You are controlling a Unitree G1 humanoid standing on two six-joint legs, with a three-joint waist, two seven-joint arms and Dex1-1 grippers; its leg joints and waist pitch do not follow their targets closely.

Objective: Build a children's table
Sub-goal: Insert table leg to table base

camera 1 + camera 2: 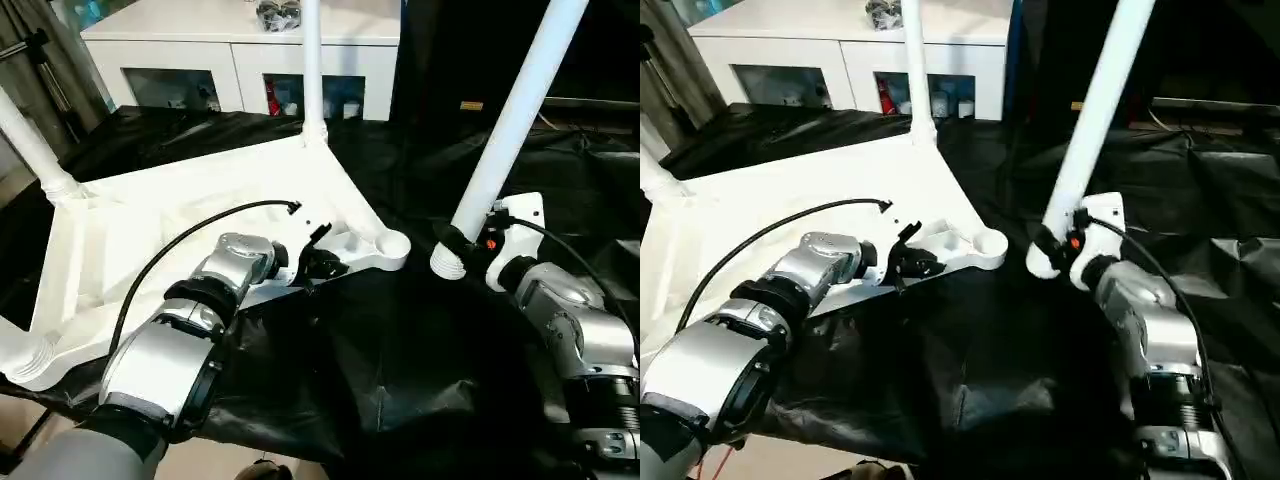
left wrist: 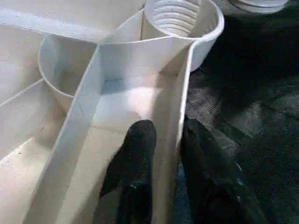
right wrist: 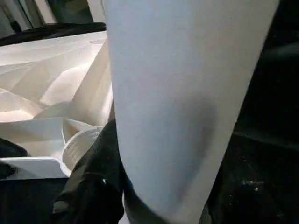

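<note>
A black cloth (image 1: 400, 380) covers the work surface, wrinkled in many places. At twelve o'clock stands a white cabinet (image 1: 240, 60) with glass doors, small things behind them. At nine o'clock a grey curtain (image 1: 30, 60) hangs. At one o'clock the background is dark.

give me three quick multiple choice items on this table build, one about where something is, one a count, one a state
1. Where is the empty threaded corner socket?
A. at the tabletop corner nearest the right gripper
B. at the corner by the cabinet
C. on the floor

2. How many legs already stand in the tabletop?
A. none
B. three
C. four

3. What is the right gripper doing?
A. hanging open
B. gripping a leg near its threaded end
C. gripping black cloth

Answers:
1 A, the open socket sits just beside the held leg.
2 B, one leg rises at the far corner, another at the left corner and a third at the near-left corner.
3 B, its fingers clasp the tilted tube.
</note>
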